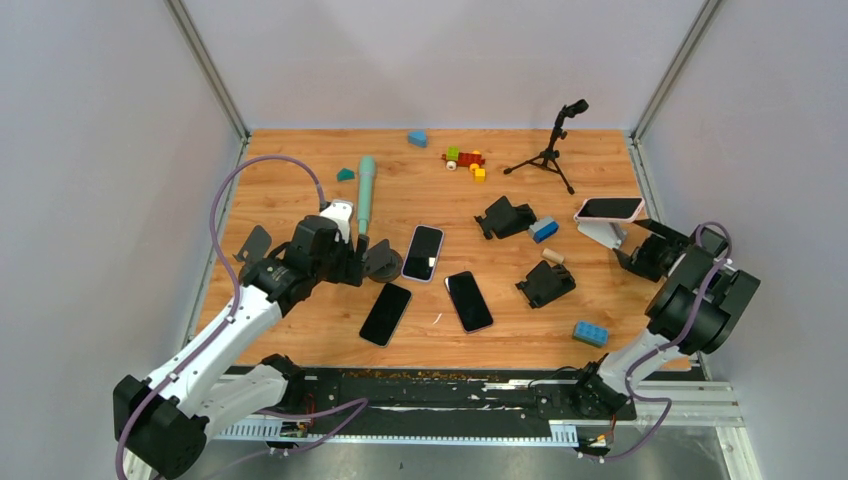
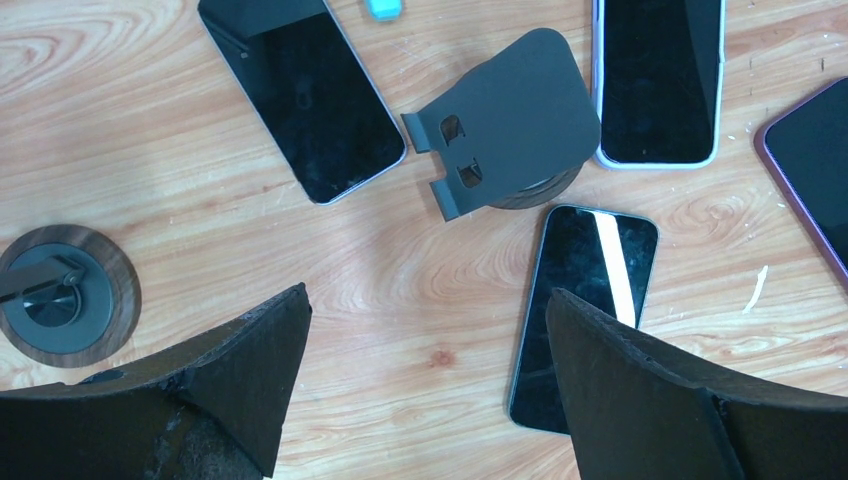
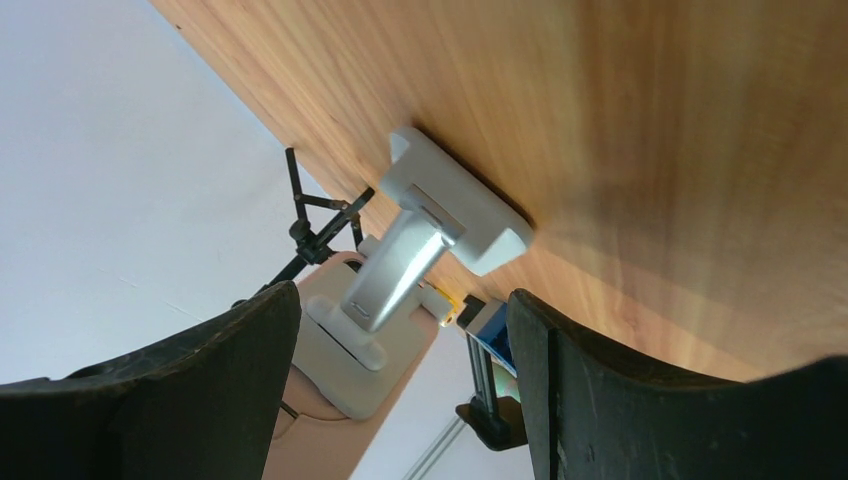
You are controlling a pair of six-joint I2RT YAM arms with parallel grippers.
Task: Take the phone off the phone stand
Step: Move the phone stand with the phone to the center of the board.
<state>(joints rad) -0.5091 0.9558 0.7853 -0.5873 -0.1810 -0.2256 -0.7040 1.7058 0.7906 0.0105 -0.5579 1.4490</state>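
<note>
Both grippers gape wide, empty. Phone sits on its stand by the table's right edge, long axis along the far edge, just beyond the right gripper; left gripper is well apart.

A wood-grain tabletop is boxed in by plain pale grey walls at nine, twelve and three o'clock. Aluminium posts rise from its far corners. A black rail runs along six o'clock. The light is soft and even.
</note>
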